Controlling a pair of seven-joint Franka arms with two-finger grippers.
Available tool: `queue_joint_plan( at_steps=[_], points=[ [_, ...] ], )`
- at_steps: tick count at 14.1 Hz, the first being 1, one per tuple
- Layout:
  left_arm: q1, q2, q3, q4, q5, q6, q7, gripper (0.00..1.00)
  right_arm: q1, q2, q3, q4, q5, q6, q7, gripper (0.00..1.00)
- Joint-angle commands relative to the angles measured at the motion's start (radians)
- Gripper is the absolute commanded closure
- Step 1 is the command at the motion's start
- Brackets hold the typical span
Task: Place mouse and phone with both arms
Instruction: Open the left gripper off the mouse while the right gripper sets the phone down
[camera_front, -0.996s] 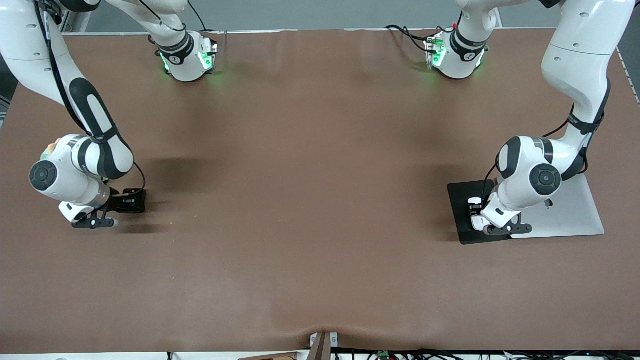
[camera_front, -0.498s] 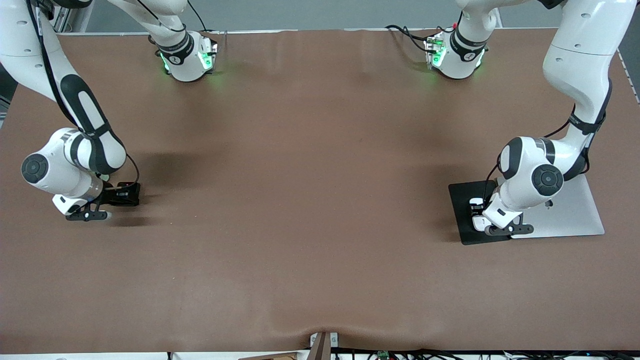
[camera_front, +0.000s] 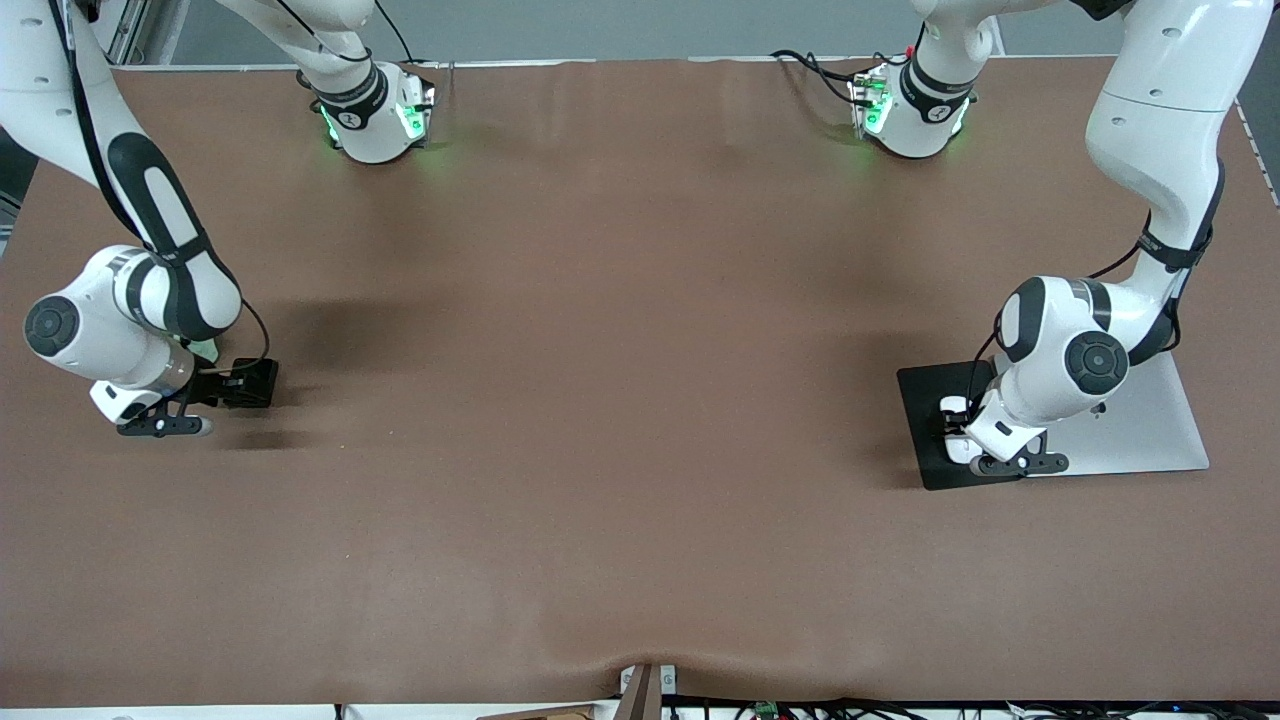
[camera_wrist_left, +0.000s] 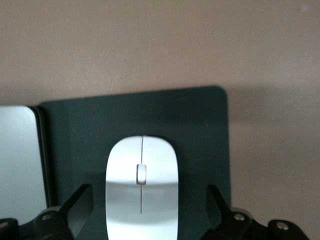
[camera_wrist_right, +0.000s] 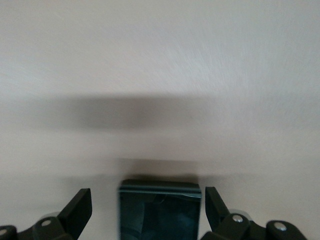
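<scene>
I see the mouse (camera_wrist_left: 142, 187) lying on the dark pad (camera_wrist_left: 200, 130) at the desk's (camera_front: 620, 400) left-arm end, between the left hand's (camera_wrist_left: 145, 212) spread fingers, untouched. The phone (camera_wrist_right: 160, 210) lies on the brown desk cloth near the right-arm edge, the right hand (camera_wrist_right: 147, 212) open astride it.

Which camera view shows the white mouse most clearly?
The left wrist view: the mouse lies on the dark pad between the open left end effector's fingers. The front view hides the middle of it under the left arm. The right wrist view misses it.
</scene>
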Motion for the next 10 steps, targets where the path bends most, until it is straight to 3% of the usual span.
queue_joint_plan(
  at_steps=[1, 3, 6, 10],
  points=[
    [0.004, -0.075, -0.012, 0.006, 0.03, -0.054, 0.004, 0.0, 0.056, -0.101, 0.005, 0.017, -0.01, -0.094, 0.068, 0.0],
    [0.004, -0.095, -0.038, 0.08, 0.03, -0.189, 0.004, 0.0, 0.096, -0.141, 0.007, 0.053, -0.01, -0.178, 0.123, 0.0],
    [0.005, -0.1, -0.077, 0.264, 0.03, -0.443, 0.011, 0.0, 0.177, -0.204, 0.008, 0.128, -0.01, -0.377, 0.278, 0.0],
    [0.007, -0.116, -0.098, 0.447, 0.027, -0.642, 0.012, 0.0, 0.223, -0.307, 0.01, 0.223, -0.01, -0.607, 0.355, 0.0]
  ],
)
